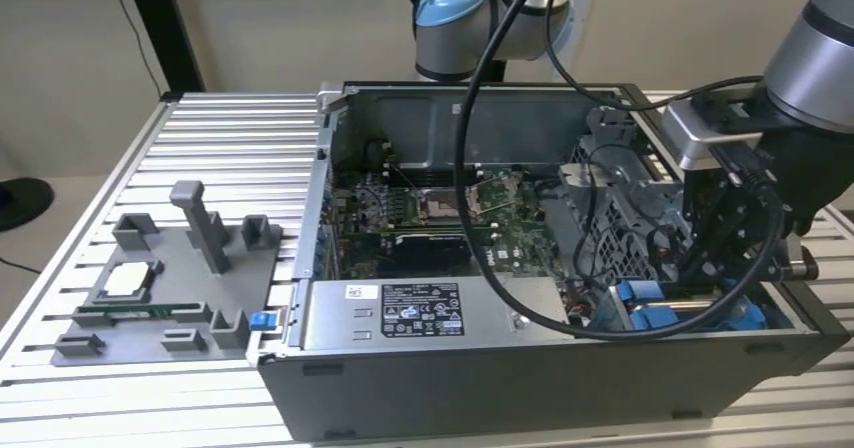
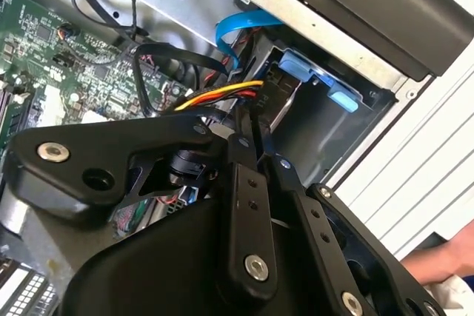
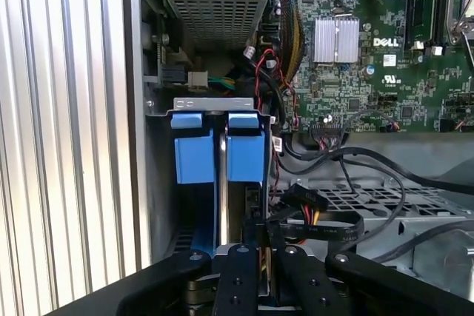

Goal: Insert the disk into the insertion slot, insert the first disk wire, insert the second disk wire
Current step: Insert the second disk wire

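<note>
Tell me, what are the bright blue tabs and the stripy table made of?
The blue tabs look like smooth moulded plastic: even colour, soft matte sheen. The table looks like bare metal, probably aluminium: silvery grey ribbed slats with a dull shine.

The gripper [image 3: 259, 253] is cut off by the lower edge of the frame in both wrist views, and its fingertips are hidden among black cables [image 3: 333, 216], so what is pinched cannot be told. In the exterior view the arm [image 1: 827, 58] is cropped at the upper right, and the insertion slot [image 1: 667, 313] at lower right is crossed by a black cable. A hand [image 2: 444, 264] is cut off at the lower right corner of the second wrist view. Print on the power-supply label [image 1: 420, 308] is too small to be read.
</note>
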Robot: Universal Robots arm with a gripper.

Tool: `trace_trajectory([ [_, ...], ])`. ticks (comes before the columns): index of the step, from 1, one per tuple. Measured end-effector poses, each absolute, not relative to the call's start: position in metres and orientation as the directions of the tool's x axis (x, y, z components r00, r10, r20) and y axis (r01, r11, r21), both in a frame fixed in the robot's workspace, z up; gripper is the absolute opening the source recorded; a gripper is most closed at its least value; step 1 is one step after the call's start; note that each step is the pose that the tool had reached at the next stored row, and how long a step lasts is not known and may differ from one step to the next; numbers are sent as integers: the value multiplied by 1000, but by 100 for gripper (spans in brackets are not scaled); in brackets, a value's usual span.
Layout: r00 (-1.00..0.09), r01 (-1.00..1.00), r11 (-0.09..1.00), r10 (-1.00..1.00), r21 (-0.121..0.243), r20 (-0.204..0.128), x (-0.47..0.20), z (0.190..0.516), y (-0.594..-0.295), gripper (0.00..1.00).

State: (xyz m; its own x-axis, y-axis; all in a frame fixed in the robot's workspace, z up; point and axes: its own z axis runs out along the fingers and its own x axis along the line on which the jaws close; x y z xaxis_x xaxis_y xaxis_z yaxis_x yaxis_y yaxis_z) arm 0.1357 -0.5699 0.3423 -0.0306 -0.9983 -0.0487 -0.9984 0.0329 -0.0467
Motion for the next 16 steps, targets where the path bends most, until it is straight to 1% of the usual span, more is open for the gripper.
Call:
trace_trajectory([
  [16, -31, -998, 33, -999, -47, -45, 135, 335, -570, 0],
])
